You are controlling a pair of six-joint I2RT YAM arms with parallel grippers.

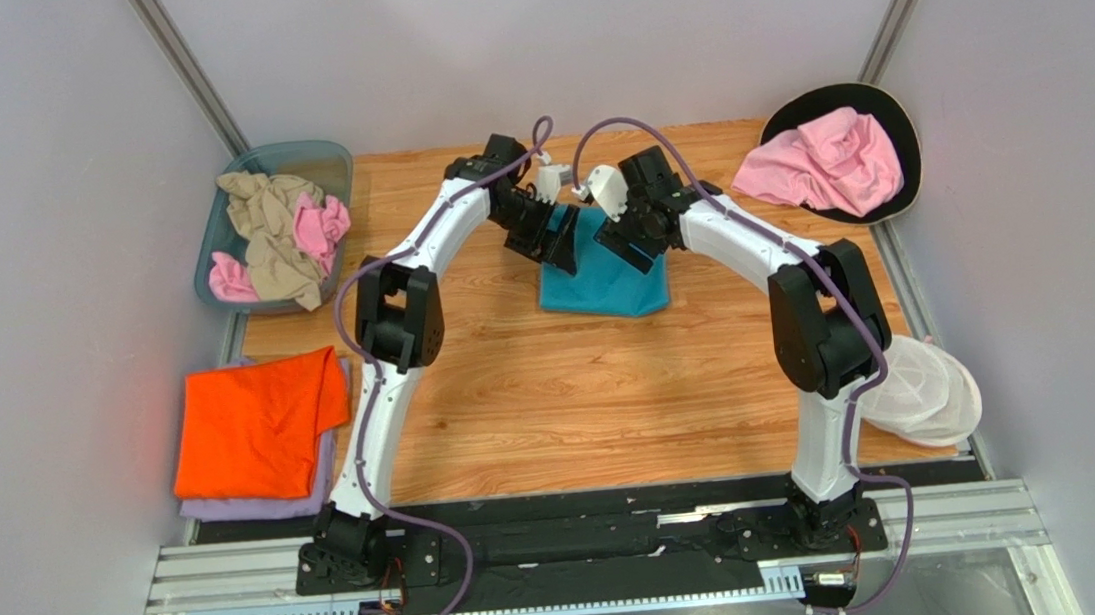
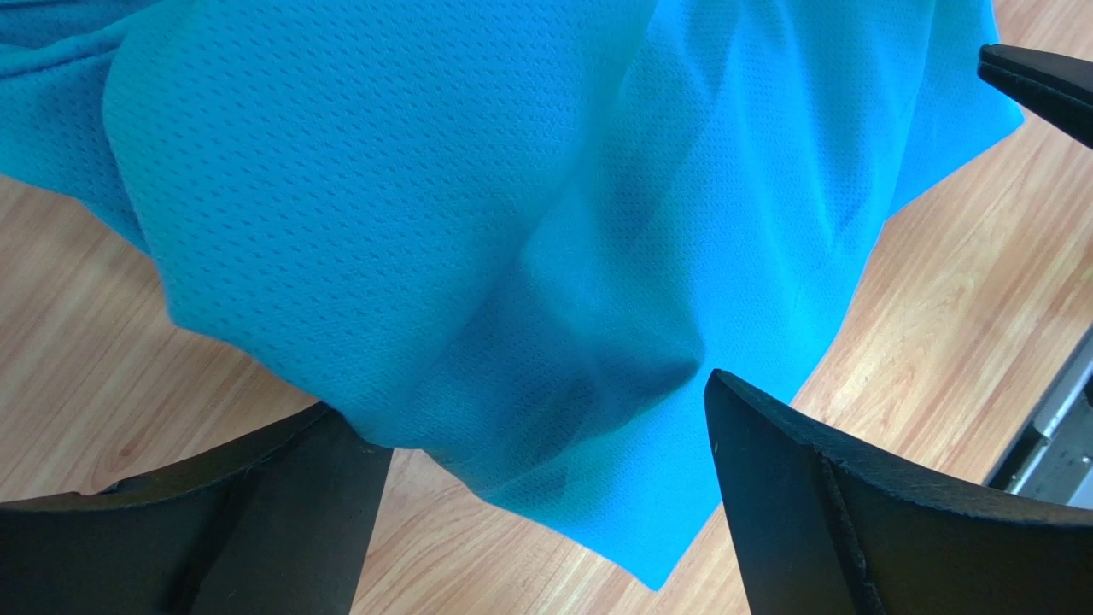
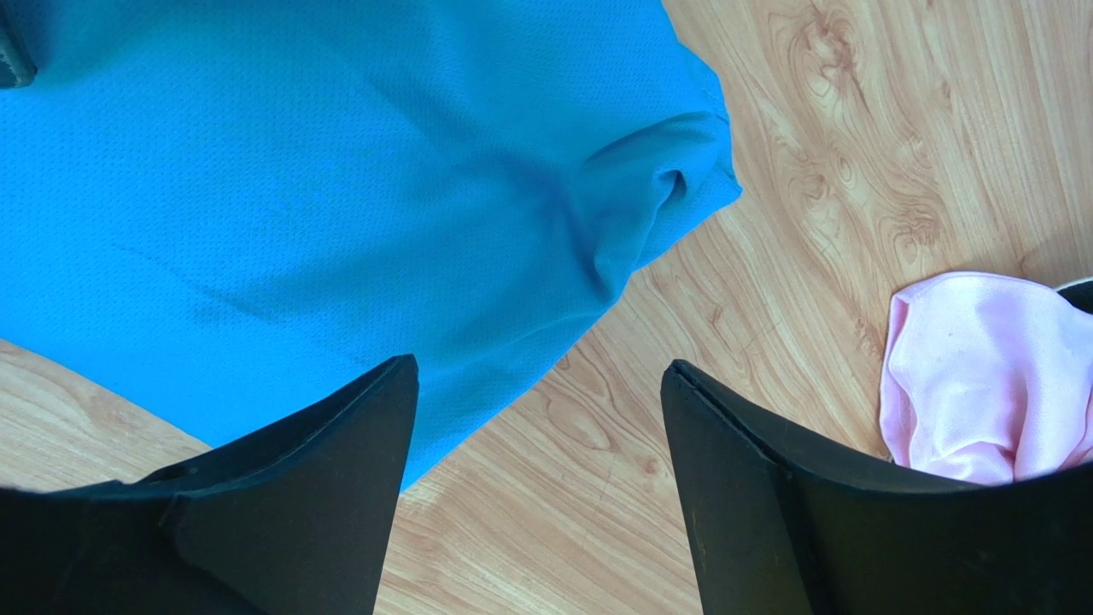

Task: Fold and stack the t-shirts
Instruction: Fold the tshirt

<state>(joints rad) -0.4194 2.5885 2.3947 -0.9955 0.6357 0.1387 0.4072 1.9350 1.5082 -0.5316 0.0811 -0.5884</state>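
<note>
A blue mesh t-shirt (image 1: 604,284) lies partly folded at the back middle of the wooden table (image 1: 577,395). My left gripper (image 1: 558,239) is open at the shirt's left edge; in the left wrist view (image 2: 529,397) a loose fold of the blue shirt (image 2: 488,231) bulges between its spread fingers (image 2: 796,500). My right gripper (image 1: 635,239) is open at the shirt's right side; in the right wrist view (image 3: 539,365) it spans bare wood beside the edge of the shirt (image 3: 321,192). An orange folded shirt (image 1: 255,419) lies on a purple one (image 1: 263,504) at the left.
A teal bin (image 1: 321,161) at the back left holds beige and pink shirts. A pink shirt (image 1: 824,164) lies on a black round tray (image 1: 901,123) at the back right and shows in the right wrist view (image 3: 982,385). A white mesh bag (image 1: 927,389) sits at the right edge.
</note>
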